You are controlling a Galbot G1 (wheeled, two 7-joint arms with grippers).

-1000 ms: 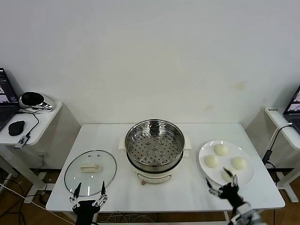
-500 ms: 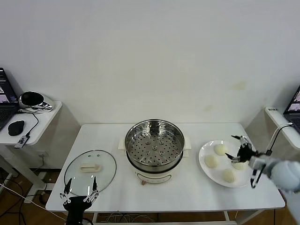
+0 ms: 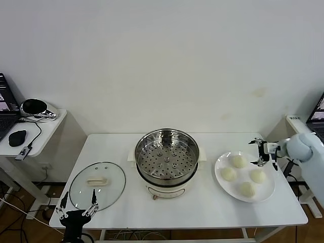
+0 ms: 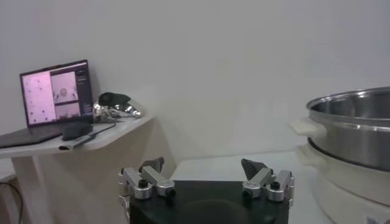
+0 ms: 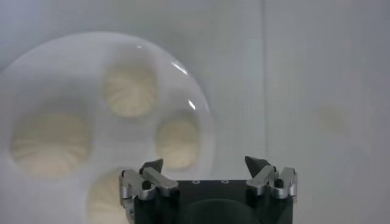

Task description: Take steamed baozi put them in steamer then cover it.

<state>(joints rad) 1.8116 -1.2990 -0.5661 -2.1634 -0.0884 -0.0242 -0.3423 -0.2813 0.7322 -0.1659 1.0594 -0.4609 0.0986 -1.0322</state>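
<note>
1. The right claw (image 3: 262, 152) now hangs above the far right edge of the white plate (image 3: 220, 163), with its fingers spread wide and nothing between them. A second ago it was low at the near edge of the table (image 3: 116, 144), in front of the plate; half a second ago it was over the plate's right side.
2. From the right wrist view, the four buns (image 5: 127, 89) show on the plate (image 5: 201, 115) below and to one side of the claw (image 5: 206, 173), which touches none of them.
3. In the head view the four buns (image 3: 238, 161) lie apart from each other on the plate, unmoved since the earlier frames.
4. The steamer (image 3: 167, 154) stands at the table's middle, its perforated tray bare, just as before.
5. The glass lid (image 3: 97, 185) lies flat on the table to the left of the steamer, in the same spot.
6. The left claw (image 3: 77, 211) sits at the near left edge of the table, just in front of the lid, fingers wide and holding nothing. It has drifted left and slightly higher over the last second.
7. A side desk (image 3: 43, 132) with a laptop (image 4: 55, 97) stands farther left.
</note>
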